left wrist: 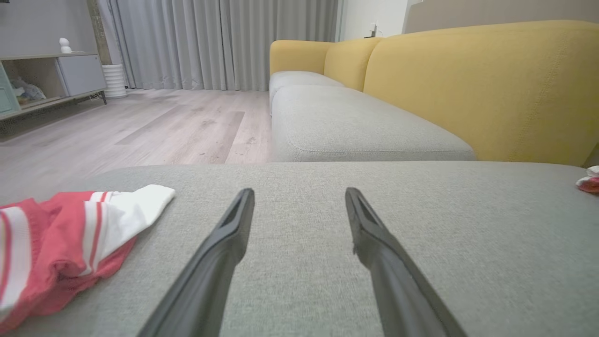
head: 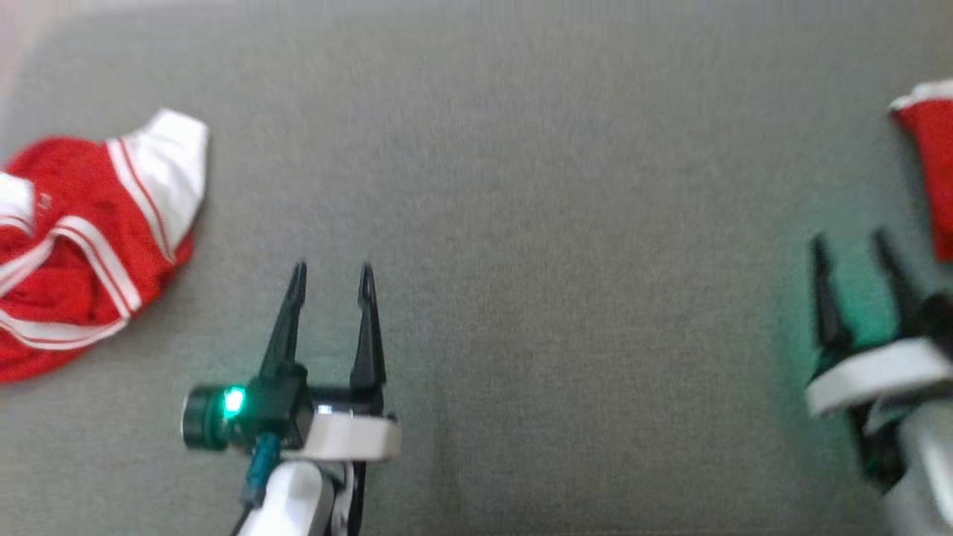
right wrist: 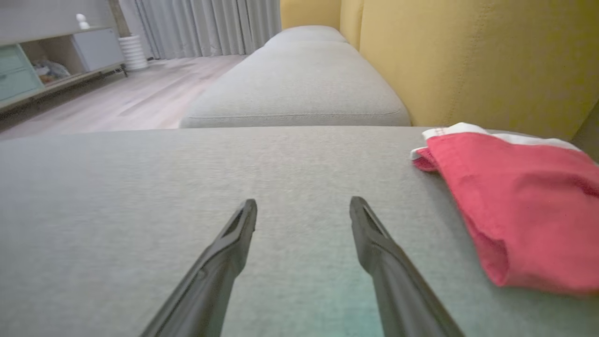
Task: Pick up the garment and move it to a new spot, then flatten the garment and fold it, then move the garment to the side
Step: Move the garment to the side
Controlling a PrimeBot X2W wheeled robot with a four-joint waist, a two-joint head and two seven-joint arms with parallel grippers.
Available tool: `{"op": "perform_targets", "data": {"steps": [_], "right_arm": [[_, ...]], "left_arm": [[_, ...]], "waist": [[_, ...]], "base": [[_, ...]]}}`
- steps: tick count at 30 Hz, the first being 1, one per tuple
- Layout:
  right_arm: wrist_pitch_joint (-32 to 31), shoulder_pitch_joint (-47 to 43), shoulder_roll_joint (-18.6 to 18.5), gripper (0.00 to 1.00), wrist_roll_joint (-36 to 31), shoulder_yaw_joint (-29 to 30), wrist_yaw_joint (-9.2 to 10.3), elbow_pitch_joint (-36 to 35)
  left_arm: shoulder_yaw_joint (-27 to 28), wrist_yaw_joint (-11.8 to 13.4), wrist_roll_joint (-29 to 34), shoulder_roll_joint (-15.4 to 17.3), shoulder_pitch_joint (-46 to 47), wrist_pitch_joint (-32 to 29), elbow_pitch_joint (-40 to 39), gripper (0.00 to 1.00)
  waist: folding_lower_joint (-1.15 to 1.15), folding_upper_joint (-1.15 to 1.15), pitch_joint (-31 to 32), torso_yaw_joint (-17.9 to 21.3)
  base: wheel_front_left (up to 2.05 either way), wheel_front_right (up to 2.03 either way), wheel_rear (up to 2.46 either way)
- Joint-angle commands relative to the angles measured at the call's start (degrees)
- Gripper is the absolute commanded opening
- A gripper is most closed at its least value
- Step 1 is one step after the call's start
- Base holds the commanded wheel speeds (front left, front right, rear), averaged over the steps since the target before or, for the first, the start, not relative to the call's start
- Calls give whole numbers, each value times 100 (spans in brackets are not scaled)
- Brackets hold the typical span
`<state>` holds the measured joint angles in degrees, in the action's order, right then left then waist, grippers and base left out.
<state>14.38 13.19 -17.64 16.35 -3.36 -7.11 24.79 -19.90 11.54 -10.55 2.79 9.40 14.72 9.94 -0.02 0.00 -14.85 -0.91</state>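
Garment (head: pixel 934 164) folded, long axis away from robot, white hem (head: pixel 927 91) far; left claw (head: pixel 332 269), right claw (head: pixel 849 242) spread, empty

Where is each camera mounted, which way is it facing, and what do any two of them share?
Head view: on the head, looking down at the grey cushion; left gripper and right gripper show.
Left wrist view: looks along its open fingers past the striped garment toward the yellow sofa.
Right wrist view: faces the same way, red garment at its right.
Shared: both wrist views show sofa and curtains.
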Motion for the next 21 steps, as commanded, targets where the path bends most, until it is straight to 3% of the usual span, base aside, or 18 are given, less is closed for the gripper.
{"op": "perform_targets", "data": {"steps": [1, 5, 11, 21], "right_arm": [[61, -180, 52, 100, -102, -127, -37, -346], [62, -729, 552, 100, -363, -217, -37, -727], [62, -1344, 1112, 100, -860, -33, -37, -1437], [62, -1843, 1362, 100, -884, -197, -37, -1647]], "left_arm": [[259, -30, 13, 9, -117, 28, -87, 100], [358, -119, 50, 9, -488, 28, 76, 100], [514, -212, 118, 9, -853, 28, 198, 100], [739, -179, 163, 9, -1169, 28, 132, 100]], "waist": [[2, 0, 729, -114], [2, 0, 1305, -155], [2, 0, 1695, -174], [2, 0, 1952, -140]], "base": [[0, 0, 0], [0, 0, 0], [0, 0, 0], [0, 0, 0]]}}
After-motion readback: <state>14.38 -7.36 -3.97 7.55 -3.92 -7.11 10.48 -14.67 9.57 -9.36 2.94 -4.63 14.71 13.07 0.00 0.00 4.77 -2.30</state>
